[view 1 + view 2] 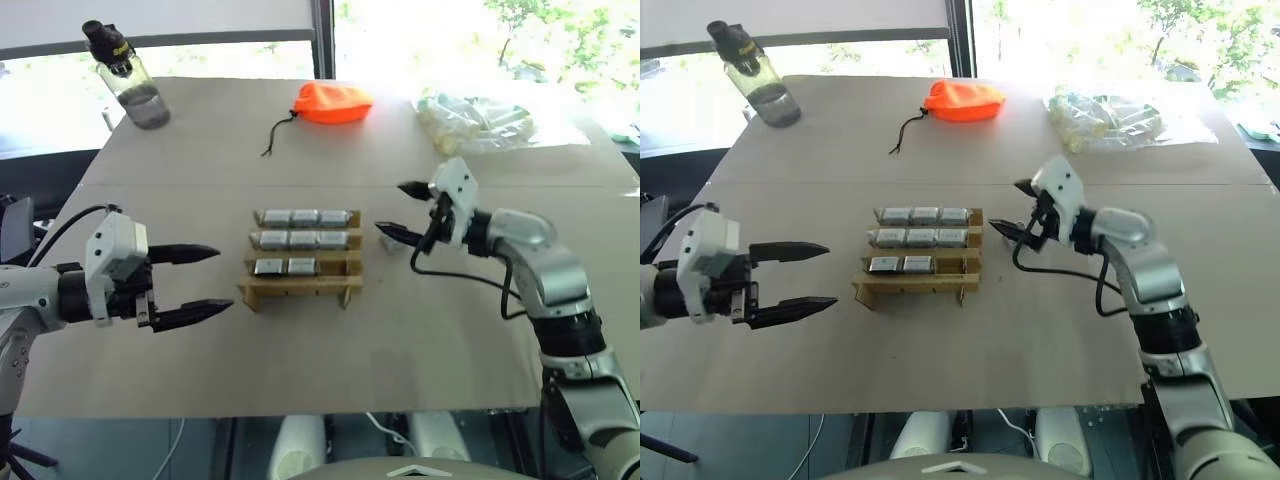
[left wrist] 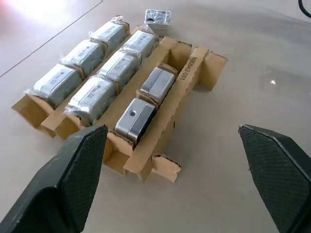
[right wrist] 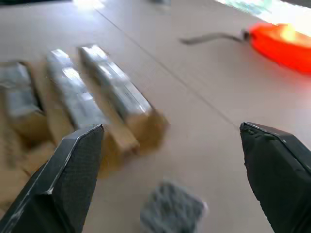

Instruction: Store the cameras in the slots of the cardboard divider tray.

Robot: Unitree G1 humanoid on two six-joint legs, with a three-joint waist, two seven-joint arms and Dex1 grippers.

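Risk: loose camera (image 2: pixel 158 16) on counter (image 1: pixel 450 330) just beside tray's right end; skewed grab could tip it or shove cardboard divider tray (image 1: pixel 300 287). Right hand (image 1: pixel 402 210) empty, fingers apart, hovering beside that end. Left hand (image 1: pixel 190 285) spread wide, facing tray. Eight slots filled; front-right slot empty.

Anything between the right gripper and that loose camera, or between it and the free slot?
Nothing visible. The loose camera lies on bare table before the open right gripper, beside the cardboard divider tray; the empty slot at that end is unobstructed.
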